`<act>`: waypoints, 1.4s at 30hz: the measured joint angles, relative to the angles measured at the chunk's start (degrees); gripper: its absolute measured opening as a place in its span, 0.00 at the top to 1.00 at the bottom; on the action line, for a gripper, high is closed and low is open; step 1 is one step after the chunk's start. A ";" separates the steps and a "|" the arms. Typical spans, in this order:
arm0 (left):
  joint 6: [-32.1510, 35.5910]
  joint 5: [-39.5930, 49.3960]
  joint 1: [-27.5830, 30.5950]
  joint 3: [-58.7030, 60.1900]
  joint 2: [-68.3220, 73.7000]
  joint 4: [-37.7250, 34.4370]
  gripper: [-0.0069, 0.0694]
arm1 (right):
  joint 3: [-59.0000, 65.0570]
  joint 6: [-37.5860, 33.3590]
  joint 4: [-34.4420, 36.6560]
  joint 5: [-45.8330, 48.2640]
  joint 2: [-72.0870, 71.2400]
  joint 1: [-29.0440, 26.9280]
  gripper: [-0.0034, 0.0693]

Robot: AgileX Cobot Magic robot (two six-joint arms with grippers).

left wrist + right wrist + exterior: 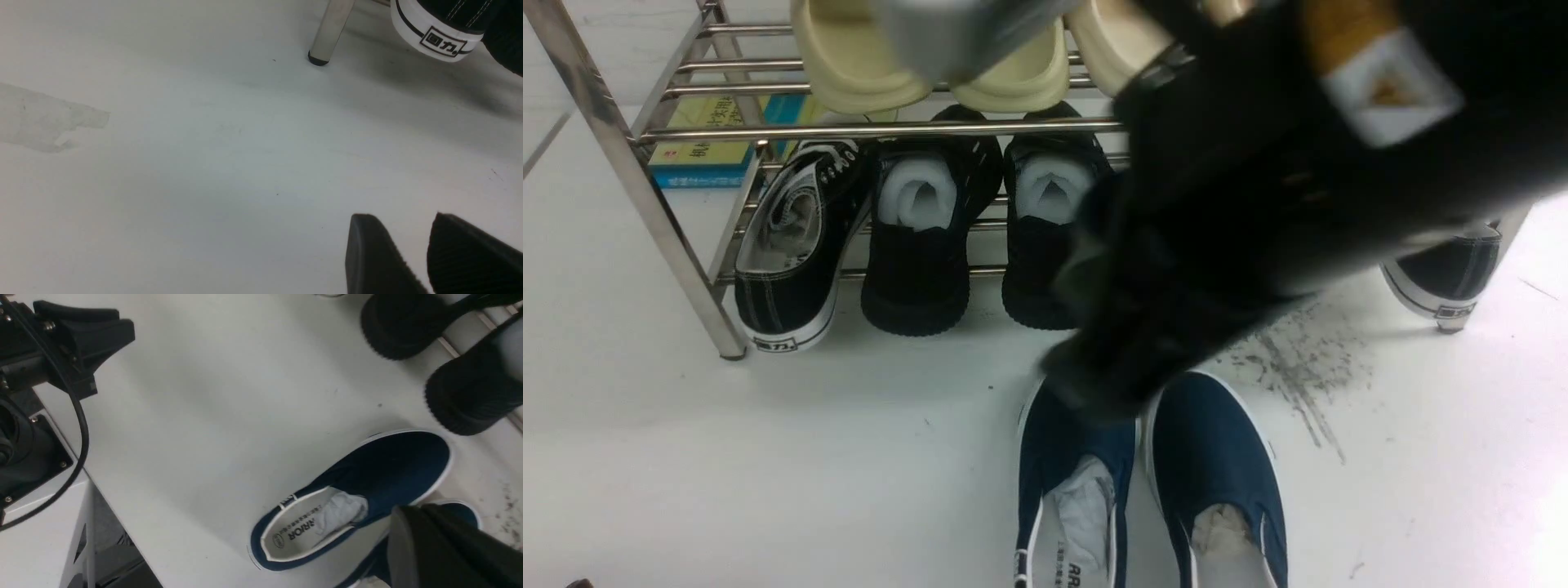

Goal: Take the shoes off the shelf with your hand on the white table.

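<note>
The two navy-blue slip-on shoes [1070, 457] [1217, 457] stand side by side on the white table [686, 457], in front of the steel shelf [882, 128], toes toward it. My right gripper [1086, 384] hovers over their toes, blurred. In the right wrist view its fingers [408, 522] lie together with no gap and nothing between them, above the second shoe's toe [461, 508], beside the "WARRIOR" shoe [384, 469]. My left gripper [402, 232] is open and empty over bare table near a shelf leg [331, 28]. No jointed hand shows.
The lower tier holds a black lace-up sneaker [792, 245] and two black knit shoes [923, 245]. Cream slippers [858, 65] sit on top. Another sneaker [1445, 278] stands at the right leg. Grey scuffs [1298, 367] mark the table. The table edge [122, 498] and arm hardware [61, 335] lie behind.
</note>
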 joint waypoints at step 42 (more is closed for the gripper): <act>0.00 0.00 0.00 0.00 0.00 0.00 0.59 | 77.79 32.50 -39.31 -58.01 -56.78 0.00 0.95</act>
